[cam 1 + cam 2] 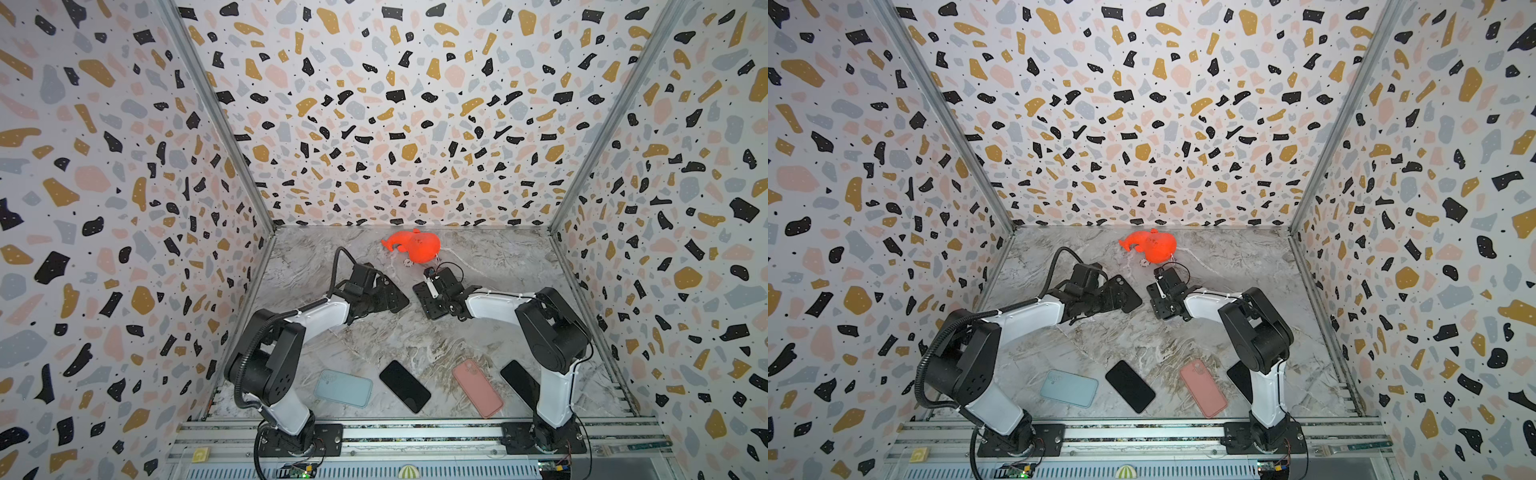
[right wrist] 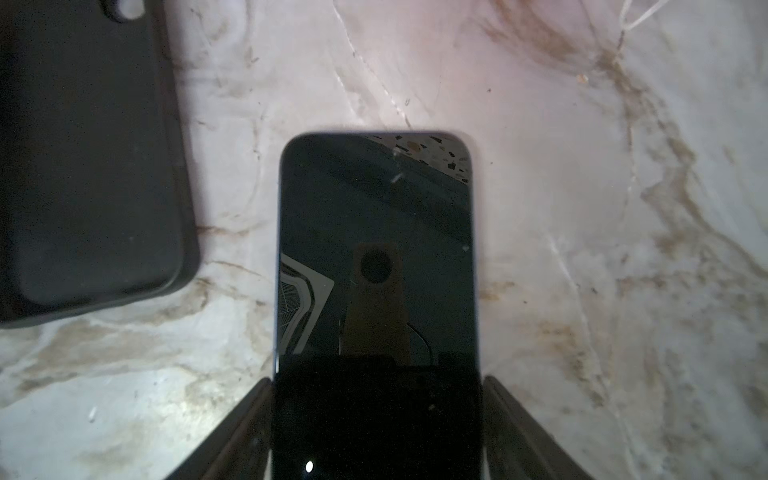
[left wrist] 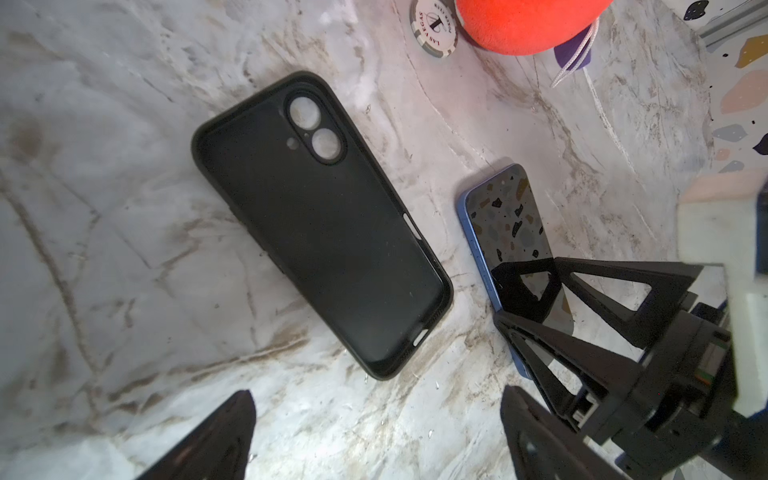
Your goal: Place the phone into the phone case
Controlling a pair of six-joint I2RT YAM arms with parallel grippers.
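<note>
Right gripper (image 2: 376,380) straddles the phone (image 2: 374,228) widthwise, fingers (image 2: 245,424) at both long edges; we can't tell if it's clamped. Phone lies screen-up just beside the phone case (image 3: 320,224), long axis roughly parallel to it. Left gripper (image 3: 376,392) wide, empty.

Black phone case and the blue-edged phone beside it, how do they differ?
The black phone case is matte, hollow side up, camera cutouts open; the blue-edged phone is glossy, screen up. The case lies free; the right gripper straddles the phone. Both lie flat on the table.
</note>
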